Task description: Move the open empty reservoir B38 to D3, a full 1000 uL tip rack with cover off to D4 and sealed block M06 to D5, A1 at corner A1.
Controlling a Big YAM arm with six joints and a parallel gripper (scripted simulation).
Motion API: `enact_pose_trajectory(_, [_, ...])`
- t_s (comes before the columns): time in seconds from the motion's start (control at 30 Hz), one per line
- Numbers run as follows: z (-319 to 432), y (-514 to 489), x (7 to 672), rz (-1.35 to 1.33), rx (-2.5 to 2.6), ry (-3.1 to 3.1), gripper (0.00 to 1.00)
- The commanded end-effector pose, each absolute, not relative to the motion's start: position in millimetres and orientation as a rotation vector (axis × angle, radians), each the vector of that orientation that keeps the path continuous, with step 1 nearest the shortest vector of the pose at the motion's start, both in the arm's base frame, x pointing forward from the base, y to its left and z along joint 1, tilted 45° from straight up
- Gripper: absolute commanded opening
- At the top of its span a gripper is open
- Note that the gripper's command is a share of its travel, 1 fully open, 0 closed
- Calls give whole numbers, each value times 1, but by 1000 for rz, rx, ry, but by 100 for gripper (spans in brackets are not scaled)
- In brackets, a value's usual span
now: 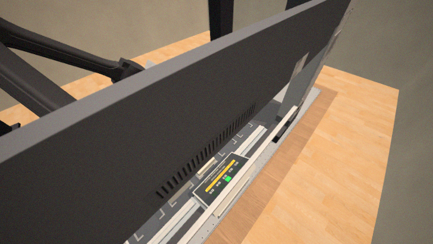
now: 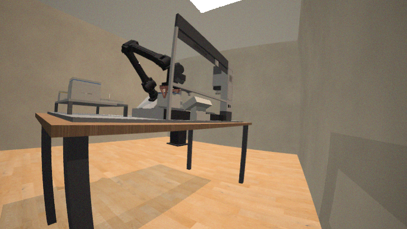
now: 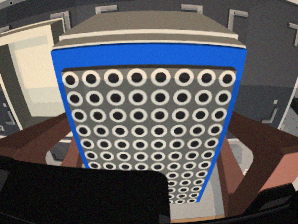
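Nearest the wrist camera, the gripper (image 3: 143,219) is clamped on a blue tip rack (image 3: 149,123), its brown fingers pressing the rack's sides. The rack has no cover on it, and pale rings fill every place that shows, so it looks full; its size label cannot be read. Just beyond the rack, grey deck plate with white corner brackets (image 3: 234,18) shows, so the rack stands on a deck position, probably D4. Farther off, past the dark enclosure panel (image 1: 169,121), the status display (image 1: 220,179) sits on the deck's far edge. Whether the reservoir and deep-well block are placed cannot be told. Releasing and the READY key appear left.
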State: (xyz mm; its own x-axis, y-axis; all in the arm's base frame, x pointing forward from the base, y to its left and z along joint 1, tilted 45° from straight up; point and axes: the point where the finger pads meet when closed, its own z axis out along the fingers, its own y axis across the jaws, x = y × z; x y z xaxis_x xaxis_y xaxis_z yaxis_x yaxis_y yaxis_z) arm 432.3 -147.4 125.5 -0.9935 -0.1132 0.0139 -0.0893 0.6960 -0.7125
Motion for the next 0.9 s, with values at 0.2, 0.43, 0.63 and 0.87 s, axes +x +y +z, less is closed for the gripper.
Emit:
enact_pose_trajectory(0.2, [136,-141,448,-1187,-202,2811,0])
enact_pose_trajectory(0.43, [134,-147,444,-1193,-177,2828,0])
enact_pose_trajectory(0.63, [134,-147,444,-1193,-177,2828,0])
enact_pose_trajectory(0.87, [134,-147,444,-1193,-177,2828,0])
